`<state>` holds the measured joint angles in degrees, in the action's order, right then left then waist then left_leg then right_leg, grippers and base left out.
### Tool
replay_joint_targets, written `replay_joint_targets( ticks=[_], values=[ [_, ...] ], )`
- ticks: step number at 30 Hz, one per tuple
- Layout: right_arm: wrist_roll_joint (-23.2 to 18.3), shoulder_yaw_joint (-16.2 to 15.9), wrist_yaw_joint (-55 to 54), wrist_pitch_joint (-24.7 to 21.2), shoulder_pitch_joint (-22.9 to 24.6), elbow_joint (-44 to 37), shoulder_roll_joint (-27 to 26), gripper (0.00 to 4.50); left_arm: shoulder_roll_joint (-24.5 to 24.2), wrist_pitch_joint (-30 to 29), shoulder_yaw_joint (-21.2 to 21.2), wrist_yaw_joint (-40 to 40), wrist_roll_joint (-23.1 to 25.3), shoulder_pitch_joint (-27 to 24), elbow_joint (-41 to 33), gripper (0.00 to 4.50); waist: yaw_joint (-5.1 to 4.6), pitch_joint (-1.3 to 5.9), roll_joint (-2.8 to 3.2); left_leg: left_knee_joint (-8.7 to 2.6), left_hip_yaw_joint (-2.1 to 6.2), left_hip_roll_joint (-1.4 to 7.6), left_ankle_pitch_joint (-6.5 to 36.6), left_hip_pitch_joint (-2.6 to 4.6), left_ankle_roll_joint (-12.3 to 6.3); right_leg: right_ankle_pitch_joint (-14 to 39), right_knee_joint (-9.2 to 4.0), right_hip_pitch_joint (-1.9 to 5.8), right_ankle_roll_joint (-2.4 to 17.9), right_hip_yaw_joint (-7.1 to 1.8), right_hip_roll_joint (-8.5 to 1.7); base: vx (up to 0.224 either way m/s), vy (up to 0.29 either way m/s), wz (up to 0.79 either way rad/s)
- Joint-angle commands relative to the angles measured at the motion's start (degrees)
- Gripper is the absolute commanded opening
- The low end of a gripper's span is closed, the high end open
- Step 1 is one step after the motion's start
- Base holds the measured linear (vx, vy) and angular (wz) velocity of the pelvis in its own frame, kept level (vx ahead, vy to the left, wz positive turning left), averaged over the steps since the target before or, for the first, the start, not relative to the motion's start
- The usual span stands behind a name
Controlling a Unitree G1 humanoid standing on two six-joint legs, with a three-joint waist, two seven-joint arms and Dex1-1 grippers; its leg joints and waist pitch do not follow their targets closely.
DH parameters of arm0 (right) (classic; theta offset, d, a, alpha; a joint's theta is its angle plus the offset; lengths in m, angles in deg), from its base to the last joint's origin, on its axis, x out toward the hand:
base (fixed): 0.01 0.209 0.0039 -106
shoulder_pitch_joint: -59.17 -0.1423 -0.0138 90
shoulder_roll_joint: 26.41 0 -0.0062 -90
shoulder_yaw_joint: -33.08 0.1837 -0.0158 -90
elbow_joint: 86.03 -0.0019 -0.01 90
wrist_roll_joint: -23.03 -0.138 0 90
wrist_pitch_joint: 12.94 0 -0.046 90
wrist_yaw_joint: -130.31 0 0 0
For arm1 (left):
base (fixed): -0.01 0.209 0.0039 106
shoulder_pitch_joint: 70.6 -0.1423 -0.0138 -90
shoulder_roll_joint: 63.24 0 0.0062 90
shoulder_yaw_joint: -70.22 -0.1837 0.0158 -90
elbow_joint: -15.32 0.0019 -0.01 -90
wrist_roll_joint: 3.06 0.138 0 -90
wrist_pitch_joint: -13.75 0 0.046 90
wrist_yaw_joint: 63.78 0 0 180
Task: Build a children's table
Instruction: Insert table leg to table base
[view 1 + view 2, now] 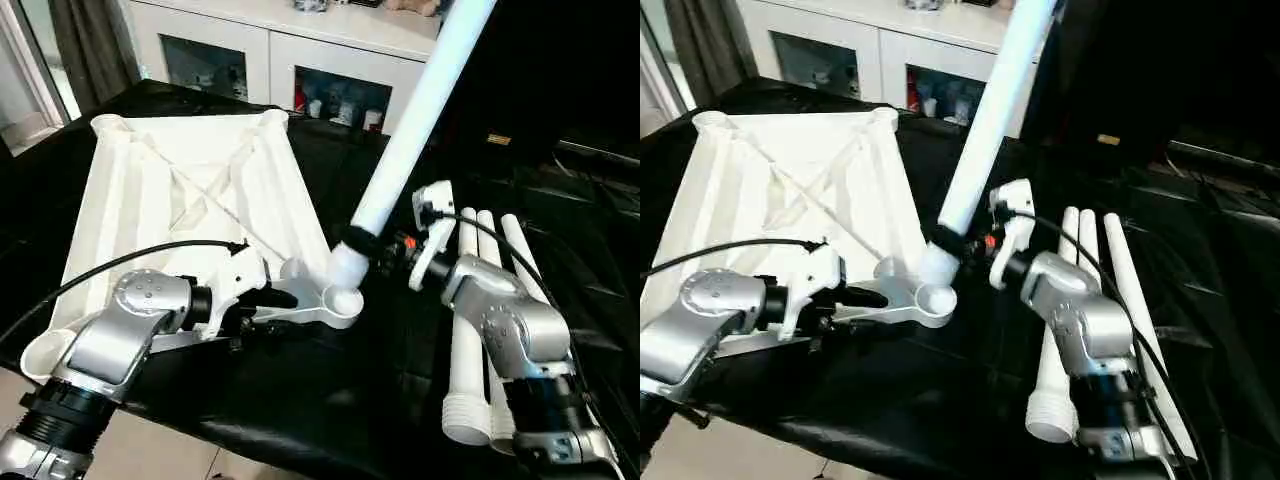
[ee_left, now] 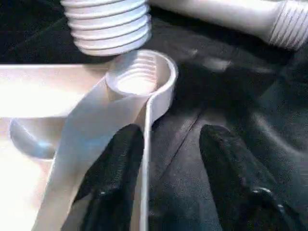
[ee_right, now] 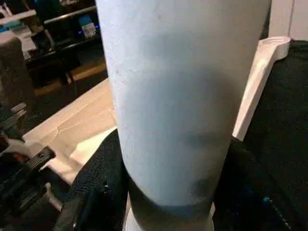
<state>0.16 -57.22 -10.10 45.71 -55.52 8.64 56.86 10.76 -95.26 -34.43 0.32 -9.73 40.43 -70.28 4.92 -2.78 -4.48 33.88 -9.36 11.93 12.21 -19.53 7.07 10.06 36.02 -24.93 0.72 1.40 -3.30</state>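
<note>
The white table top (image 1: 190, 180) lies underside up on the black cloth. My right gripper (image 1: 365, 245) is shut on a long white leg (image 1: 420, 110), which is tilted with its top leaning away to the right. The leg's threaded end (image 2: 108, 26) hangs just above the threaded corner socket (image 2: 139, 77) at the top's near right corner, apart from it. My left gripper (image 1: 275, 298) is open at that same corner. One finger (image 2: 115, 168) is inside the rim and the other (image 2: 226, 168) is outside it over the cloth.
Three more white legs (image 1: 480, 300) lie side by side on the cloth under my right forearm. A white cabinet (image 1: 300, 50) with glass-front shelves stands behind the work surface. The cloth's near edge runs just below my arms.
</note>
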Motion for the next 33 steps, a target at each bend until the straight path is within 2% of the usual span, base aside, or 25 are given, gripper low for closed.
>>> replay_joint_targets(
  ticks=[1, 5, 11, 13, 15, 18, 20, 24, 25, 26, 28, 29, 30, 33],
  values=[
    [0.0, -0.4, -0.7, -1.0, 0.4, -2.4, 0.5, 1.89, 0.6, -0.6, -1.4, -2.8, 2.6, 1.4, 1.0, 2.52, -0.22, 3.39, 0.93, -3.93, -0.67, 0.31, 5.5, -0.35, 0.35, 7.3, -3.68, 4.08, 9.1, -1.91, -2.72, 0.0, 0.0, 0.0],
    [0.2, -1.3, -1.4, -1.4, 1.4, -3.6, 0.4, 1.89, 0.6, -1.2, -2.4, -4.3, 4.1, 1.9, 1.9, 2.53, -0.16, 3.48, 1.09, -3.89, -0.59, 0.22, 5.2, -0.39, 0.54, 7.8, -3.7, 4.13, 8.5, -1.97, -2.76, 0.0, 0.0, 0.0],
    [0.5, -2.0, -2.2, -1.7, 2.2, -4.6, 0.3, 1.89, 1.0, -2.4, -2.2, -4.3, 4.1, 2.8, 3.3, 2.53, -0.27, 3.53, 1.4, -3.85, -0.58, 0.14, 5.4, -0.36, 0.84, 6.5, -3.61, 4.08, 9.2, -1.91, -2.62, 0.0, 0.0, 0.0],
    [0.5, -2.0, -2.3, -1.7, 2.3, -4.7, 0.3, 1.88, 1.0, -2.4, -2.3, -4.3, 4.2, 2.9, 3.4, 2.17, -0.24, 3.54, 1.34, -3.85, -0.55, 0.17, 5.6, -0.38, 0.81, 6.5, -3.61, 4.16, 9.4, -1.9, -2.68, 0.0, 0.0, 0.0],
    [0.4, -2.0, -2.8, -1.9, 2.4, -5.0, 0.4, 1.88, 1.0, -3.2, -2.3, -4.3, 3.9, 3.1, 3.9, 2.14, -0.22, 3.53, 1.53, -3.86, -0.56, 0.19, 5.7, -0.3, 0.89, 6.3, -3.62, 4.09, 9.6, -1.9, -2.66, 0.0, 0.0, 0.0],
    [-0.2, -1.5, -3.5, -2.8, 2.3, -5.0, 0.2, 1.88, 0.8, -3.8, -2.4, -3.7, 3.2, 3.1, 3.4, 1.74, -0.17, 3.55, 1.55, -3.85, -0.54, 0.16, 5.4, -0.29, 0.95, 5.5, -3.53, 4.15, 9.7, -1.9, -2.62, 0.0, 0.0, 0.0],
    [-1.7, -0.5, -4.1, -4.5, 2.0, -5.1, -0.1, 1.88, 0.8, -4.2, -2.3, -3.2, 2.7, 2.9, 2.8, 1.68, -0.2, 3.55, 1.54, -3.86, -0.54, 0.16, 5.3, -0.3, 0.99, 5.2, -3.48, 4.18, 9.9, -1.88, -2.62, 0.0, 0.0, 0.0],
    [-7.2, 3.0, -5.2, -11.8, 0.8, -4.9, -1.1, 1.88, 0.9, -3.6, -2.0, -2.7, 2.2, 2.7, 2.4, 1.25, -0.13, 3.58, 1.53, -3.86, -0.52, 0.18, 5.6, -0.3, 0.87, 5.2, -3.49, 4.2, 10.2, -1.87, -2.64, 0.0, 0.0, 0.0],
    [-7.2, 3.0, -5.2, -11.8, 0.8, -4.9, -1.1, 1.88, 0.9, -3.6, -2.0, -2.7, 2.2, 2.7, 2.4, 1.25, -0.13, 3.58, 1.53, -3.86, -0.52, 0.18, 5.6, -0.3, 0.87, 5.2, -3.49, 4.2, 10.2, -1.87, -2.64, 0.0, 0.0, 0.0],
    [-11.5, 6.0, -5.8, -16.6, -0.4, -4.3, -1.5, 1.88, 0.7, -3.7, -2.1, -2.2, 2.0, 2.6, 2.1, 1.1, -0.18, 3.63, 1.56, -3.88, -0.52, 0.13, 5.4, -0.23, 0.79, 4.7, -3.44, 4.28, 10.4, -1.86, -2.6, 0.0, 0.0, 0.0],
    [-15.6, 8.9, -6.6, -20.2, -1.3, -3.6, -2.2, 1.88, 0.4, -3.9, -2.3, -1.8, 2.1, 2.4, 1.8, 0.89, -0.12, 3.64, 1.46, -3.87, -0.53, 0.15, 5.2, -0.21, 0.76, 4.9, -3.44, 4.26, 10.5, -1.85, -2.67, 0.0, 0.0, 0.0],
    [-15.6, 8.9, -6.6, -20.2, -1.3, -3.6, -2.2, 1.88, 0.4, -3.9, -2.3, -1.8, 2.1, 2.4, 1.8, 0.82, -0.12, 3.64, 1.46, -3.87, -0.53, 0.15, 5.2, -0.21, 0.76, 4.9, -3.44, 4.26, 10.5, -1.85, -2.67, 0.0, 0.0, 0.0],
    [-17.7, 10.4, -7.1, -21.8, -1.7, -3.4, -2.6, 1.88, 0.2, -4.1, -2.4, -1.7, 2.1, 2.2, 1.6, 0.74, -0.06, 3.62, 1.53, -3.82, -0.58, 0.17, 5.3, -0.18, 0.91, 5.2, -3.46, 4.14, 10.4, -1.85, -2.69, 0.0, 0.0, 0.0],
    [-19.9, 11.9, -7.8, -23.5, -2.2, -3.4, -2.9, 1.88, 0.0, -4.4, -2.5, -1.4, 1.9, 2.0, 1.3, 0.51, 0.02, 3.68, 1.52, -3.82, -0.58, 0.17, 4.5, -0.23, 1.05, 4.5, -3.37, 4.24, 10.5, -1.82, -2.74, 0.0, 0.0, 0.0]
  ],
)
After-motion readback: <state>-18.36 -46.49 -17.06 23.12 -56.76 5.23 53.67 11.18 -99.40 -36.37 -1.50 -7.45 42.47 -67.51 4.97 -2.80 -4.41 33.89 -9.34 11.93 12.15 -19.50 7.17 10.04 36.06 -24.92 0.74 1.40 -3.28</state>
